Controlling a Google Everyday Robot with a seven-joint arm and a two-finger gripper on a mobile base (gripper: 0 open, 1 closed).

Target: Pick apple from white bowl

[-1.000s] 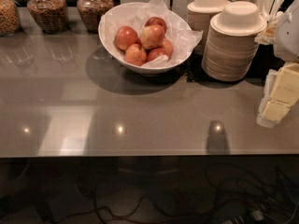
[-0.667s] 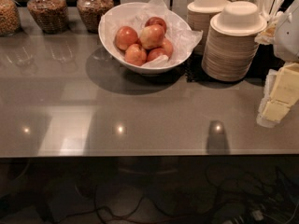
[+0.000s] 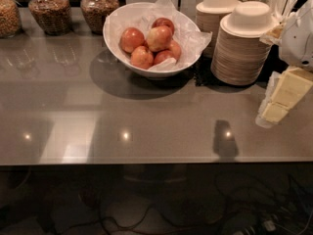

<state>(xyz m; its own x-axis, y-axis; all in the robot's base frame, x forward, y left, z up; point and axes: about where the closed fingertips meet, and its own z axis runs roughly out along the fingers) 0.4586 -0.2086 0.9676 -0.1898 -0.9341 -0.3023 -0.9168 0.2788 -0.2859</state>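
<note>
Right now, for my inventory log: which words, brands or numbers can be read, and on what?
None: no lettering shows on the wide glossy white bowl, the pale yellowish-orange apple, the glass jars or the stacked beige bowls. The cream gripper, at the right edge, shows none.

The gripper (image 3: 282, 99) is seen well to the right of the white bowl (image 3: 113, 38) and lower than it, apart from it. It is held slanting down-left, and the white wrist housing (image 3: 301, 38) is seen just above it.

We see the white bowl (image 3: 111, 37) near the table's (image 3: 146, 124) far edge, the apple (image 3: 159, 38) atop its pile. Our gripper (image 3: 276, 106) hovers at the right edge, well apart.
</note>
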